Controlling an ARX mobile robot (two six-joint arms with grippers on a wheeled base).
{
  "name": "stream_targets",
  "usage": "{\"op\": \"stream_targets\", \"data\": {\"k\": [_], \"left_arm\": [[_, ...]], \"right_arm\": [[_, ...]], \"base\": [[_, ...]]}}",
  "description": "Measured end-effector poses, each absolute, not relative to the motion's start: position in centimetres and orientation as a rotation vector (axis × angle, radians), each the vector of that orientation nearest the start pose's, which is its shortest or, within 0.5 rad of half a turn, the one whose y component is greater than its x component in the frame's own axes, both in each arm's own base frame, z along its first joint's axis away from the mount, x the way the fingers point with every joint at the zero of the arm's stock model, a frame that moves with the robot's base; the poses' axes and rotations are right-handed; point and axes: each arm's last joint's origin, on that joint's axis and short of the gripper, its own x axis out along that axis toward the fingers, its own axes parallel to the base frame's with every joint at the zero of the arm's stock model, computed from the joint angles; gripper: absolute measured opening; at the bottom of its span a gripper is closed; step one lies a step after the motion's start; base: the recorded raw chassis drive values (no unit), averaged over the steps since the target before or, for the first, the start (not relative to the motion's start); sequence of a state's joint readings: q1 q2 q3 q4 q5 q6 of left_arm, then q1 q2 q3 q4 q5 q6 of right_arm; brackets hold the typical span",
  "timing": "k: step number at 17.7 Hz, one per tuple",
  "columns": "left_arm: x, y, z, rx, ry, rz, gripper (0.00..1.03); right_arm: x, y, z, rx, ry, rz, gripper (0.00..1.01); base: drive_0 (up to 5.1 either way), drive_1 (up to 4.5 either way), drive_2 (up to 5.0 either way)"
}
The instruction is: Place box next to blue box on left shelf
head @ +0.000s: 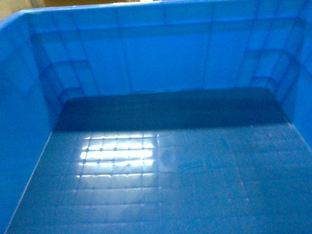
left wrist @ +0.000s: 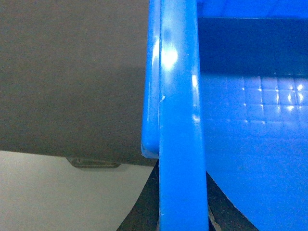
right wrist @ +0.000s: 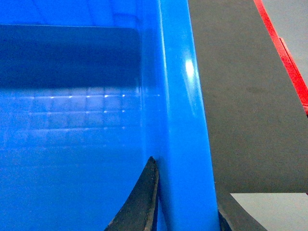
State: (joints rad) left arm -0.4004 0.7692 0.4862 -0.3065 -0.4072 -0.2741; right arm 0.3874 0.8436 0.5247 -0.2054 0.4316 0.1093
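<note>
Evidently the box (head: 161, 161) is being carried, held close under the head camera so that its empty gridded floor and far wall fill the view. Nearest in the left wrist view, a dark finger of the left end effector (left wrist: 159, 219) shows at 6 o'clock on each side of the box's thick rim, so I judge it clenched on the left rim. In the right wrist view one dark finger (right wrist: 142, 202) lies against the inner wall at 6 o'clock and a sliver of another shows outside the rim, so the right end effector (right wrist: 185, 221) looks clamped on the right rim too.

Beyond the rims lies grey floor (left wrist: 67, 72), with a paler patch at 7 o'clock on the left and a red strip (right wrist: 284, 53) at 2 o'clock on the right. Neither the shelf nor the other blue box is visible in any view.

To do this step well, I would keep both grips firm and level so the box does not tilt, move the arms together, and not lower until the rollers are in sight, since the box blocks the forward view.
</note>
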Motion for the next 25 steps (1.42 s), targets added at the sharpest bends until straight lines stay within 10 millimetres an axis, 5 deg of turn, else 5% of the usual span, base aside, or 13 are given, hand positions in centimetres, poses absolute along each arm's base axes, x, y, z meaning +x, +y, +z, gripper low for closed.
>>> {"op": "stream_targets", "data": {"k": [5, 25], "left_arm": [[12.5, -5.3, 25.4, -0.016, 0.286, 0.083, 0.07], [12.6, -5.3, 25.1, -0.004, 0.305, 0.088, 0.07]], "right_arm": [[13.9, 5.9, 25.9, -0.07, 0.294, -0.105, 0.15], [14.1, 6.0, 25.7, -0.087, 0.32, -0.1, 0.15]], "base": [[0.0, 0.0, 0.0], [-0.2, -0.24, -0.2]]}}
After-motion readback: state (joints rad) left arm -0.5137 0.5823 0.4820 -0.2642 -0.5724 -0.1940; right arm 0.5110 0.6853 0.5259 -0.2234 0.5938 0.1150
